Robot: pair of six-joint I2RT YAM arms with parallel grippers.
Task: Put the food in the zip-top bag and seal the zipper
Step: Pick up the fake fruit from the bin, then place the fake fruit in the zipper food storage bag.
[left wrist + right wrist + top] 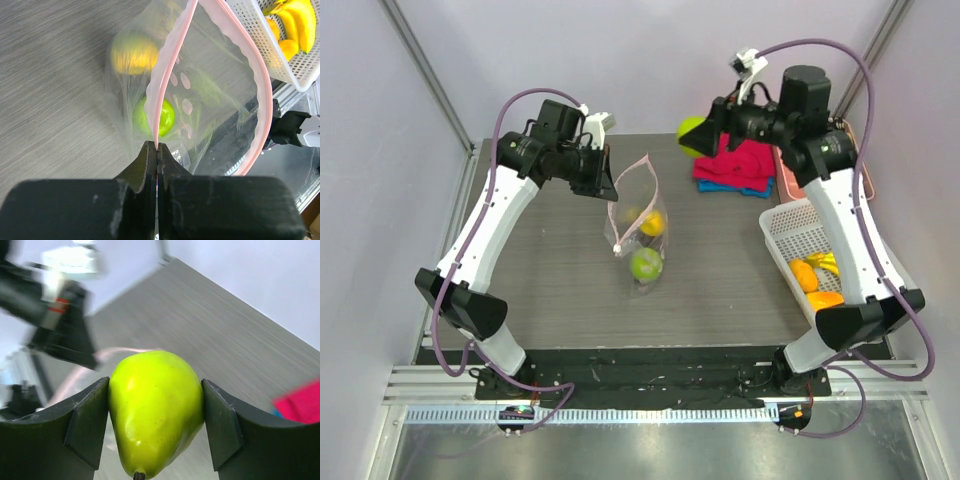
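The clear zip-top bag (638, 225) hangs open over the table, its pale pink zipper (642, 170) forming a loop. My left gripper (607, 187) is shut on the zipper (160, 110) at the bag's left mouth edge and holds it up. A round green fruit (646, 264) and a yellow-orange fruit (652, 223) lie inside the bag; both show in the left wrist view, the green fruit (170, 117) below the yellow one (131, 52). My right gripper (698, 135) is shut on a green pear (155, 410), held high at the back right of the bag.
A white mesh basket (782, 232) at the right holds bananas (823, 263) and orange fruit (804, 275). A folded red and blue cloth stack (735, 168) lies at the back right. A pink tray (788, 180) sits behind the basket.
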